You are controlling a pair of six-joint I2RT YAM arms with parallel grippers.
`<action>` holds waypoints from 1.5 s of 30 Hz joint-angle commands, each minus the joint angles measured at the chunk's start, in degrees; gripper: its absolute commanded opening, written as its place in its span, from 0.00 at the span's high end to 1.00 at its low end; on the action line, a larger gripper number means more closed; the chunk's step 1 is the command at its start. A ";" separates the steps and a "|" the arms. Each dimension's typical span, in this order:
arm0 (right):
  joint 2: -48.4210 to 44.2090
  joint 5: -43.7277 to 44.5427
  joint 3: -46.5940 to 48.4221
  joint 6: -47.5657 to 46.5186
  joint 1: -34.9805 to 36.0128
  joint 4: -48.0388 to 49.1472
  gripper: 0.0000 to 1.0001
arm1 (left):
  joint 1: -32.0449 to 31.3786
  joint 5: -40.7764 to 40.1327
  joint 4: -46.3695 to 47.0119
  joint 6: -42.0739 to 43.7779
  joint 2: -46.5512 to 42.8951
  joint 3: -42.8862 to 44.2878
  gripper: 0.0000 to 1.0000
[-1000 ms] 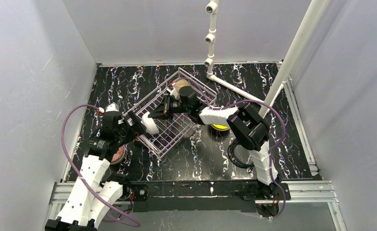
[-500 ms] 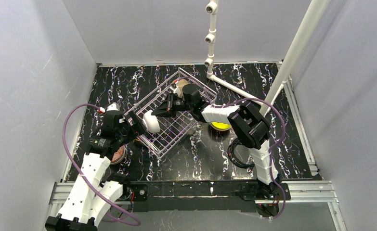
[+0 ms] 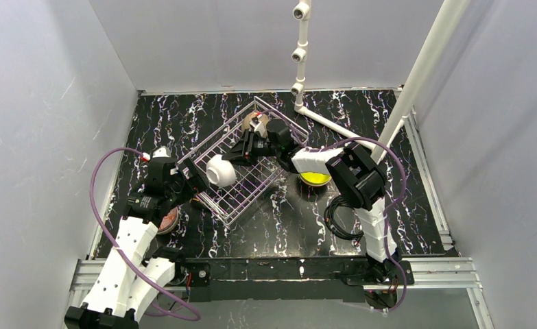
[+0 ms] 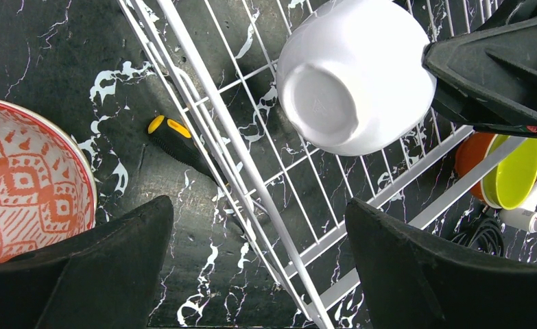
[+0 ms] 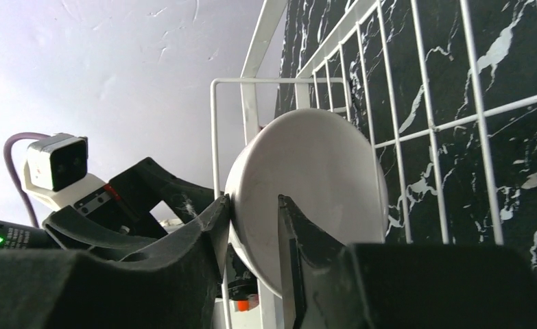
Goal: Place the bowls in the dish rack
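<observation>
My right gripper (image 3: pixel 232 159) is opening at the rim of the white bowl (image 3: pixel 219 170), letting it go on edge over the near-left part of the dish rack (image 3: pixel 255 179). One finger is inside the bowl (image 5: pixel 313 185) and one outside. My left gripper (image 3: pixel 195 179) is open and empty, just left of the bowl, its jaws (image 4: pixel 258 267) straddling the rack's edge wire (image 4: pixel 204 103). The white bowl (image 4: pixel 351 75) shows its underside. A tan bowl (image 3: pixel 255 123) sits in the rack's far corner. The red-patterned bowl (image 4: pixel 18 185) lies outside the rack. The yellow-green bowl (image 4: pixel 516 175) sits nested in the orange one (image 4: pixel 472 157).
A small yellow-and-black tool (image 4: pixel 176 140) lies on the table beside the rack's left edge. A coiled black cable (image 3: pixel 337 219) lies near the right arm's base. The white pipe frame (image 3: pixel 300 55) stands behind the rack. Walls close in left and right.
My right gripper has drawn the white bowl a little right and farther over the rack, away from my left gripper. The left arm has stayed almost still.
</observation>
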 commanded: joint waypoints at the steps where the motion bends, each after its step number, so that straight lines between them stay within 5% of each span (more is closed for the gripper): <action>1: -0.69 3.82 -0.22 -5.80 -0.39 -4.60 0.59 | -0.03 -0.83 -1.44 0.54 -0.08 -0.29 0.05; 6: -2.48 9.31 1.25 -12.55 -0.57 -12.75 0.46 | -0.03 -0.89 -1.61 0.56 -0.24 -0.29 0.05; 17: -10.76 24.54 -1.09 -22.59 -0.56 -22.56 0.35 | -0.03 -1.38 -2.22 0.47 -0.60 -0.03 0.05; 25: -16.11 32.40 -2.32 -27.88 -0.43 -27.27 0.39 | -0.01 0.05 -2.81 4.42 1.83 8.11 0.05; 30: -20.80 34.95 -3.10 -33.39 0.58 -27.48 0.44 | -0.03 10.79 1.23 6.85 6.18 12.93 0.06; 34: -24.99 34.58 -3.76 -38.77 1.75 -28.17 0.47 | -0.03 17.78 5.03 5.06 12.88 15.06 0.19; 37: -29.75 33.63 -6.43 -41.52 2.68 -26.89 0.51 | -0.27 16.64 5.40 3.90 18.21 16.90 0.33; 45: -43.17 34.05 -14.37 -47.07 4.52 -25.32 0.50 | -1.26 11.64 6.49 1.28 31.52 20.34 0.31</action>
